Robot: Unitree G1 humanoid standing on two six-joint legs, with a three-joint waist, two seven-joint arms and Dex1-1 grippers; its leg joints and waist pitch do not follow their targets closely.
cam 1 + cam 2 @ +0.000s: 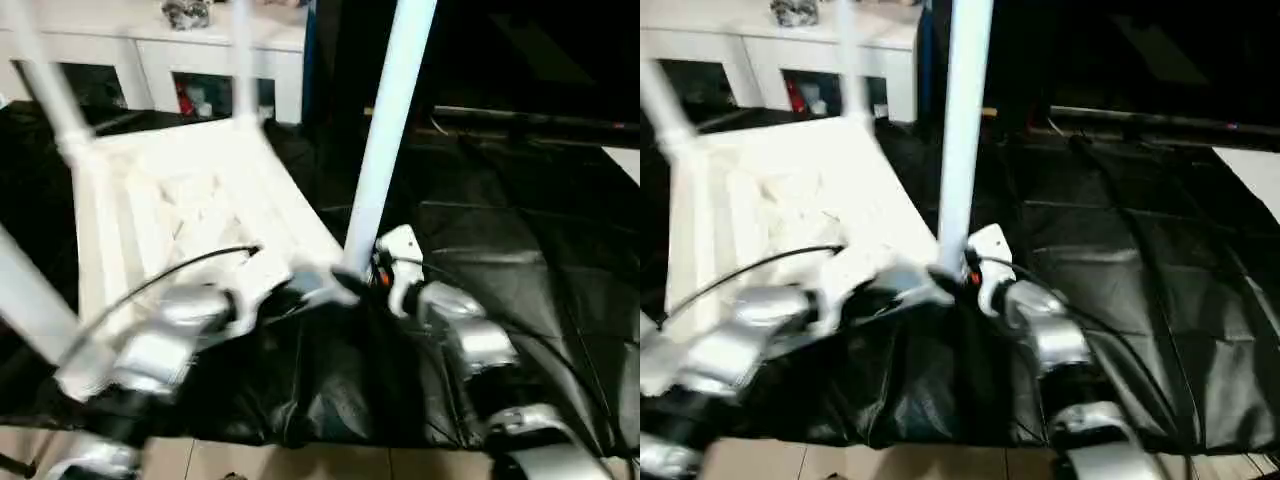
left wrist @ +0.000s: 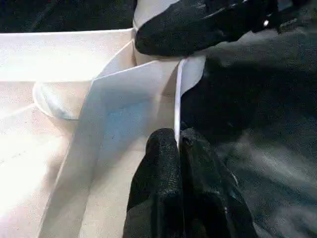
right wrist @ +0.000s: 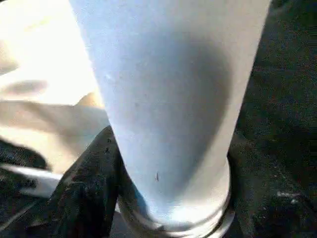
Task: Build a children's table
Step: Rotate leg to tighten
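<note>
The children's table (image 1: 190, 215) lies upside down on the black-covered surface (image 1: 520, 270), ribbed underside facing up, tipped a little toward the robot. Legs stand up out of its corner sockets: one at the far left corner (image 1: 45, 85), one at the far right (image 1: 243, 60), and a big one at the near right corner (image 1: 385, 140), rising straight out of the top of the head views. Another white leg slants across the near left edge (image 1: 25, 300).

Left end effector (image 2: 178, 144) is pinched down tight on the thin white rim of the tabletop (right at that near right corner), its black fingers (image 2: 158, 178) nearly together with only the plastic edge between them.

Right end effector (image 1: 372, 272) sits at the base of the near right leg, and in its wrist view the leg's foot (image 3: 173, 124) looms up close in its socket, with a black finger (image 3: 84, 188) against its side; the jaws stand fairly wide around that tube.

Behind it all, a white glass-door cabinet (image 1: 150, 60) lines the back wall.
</note>
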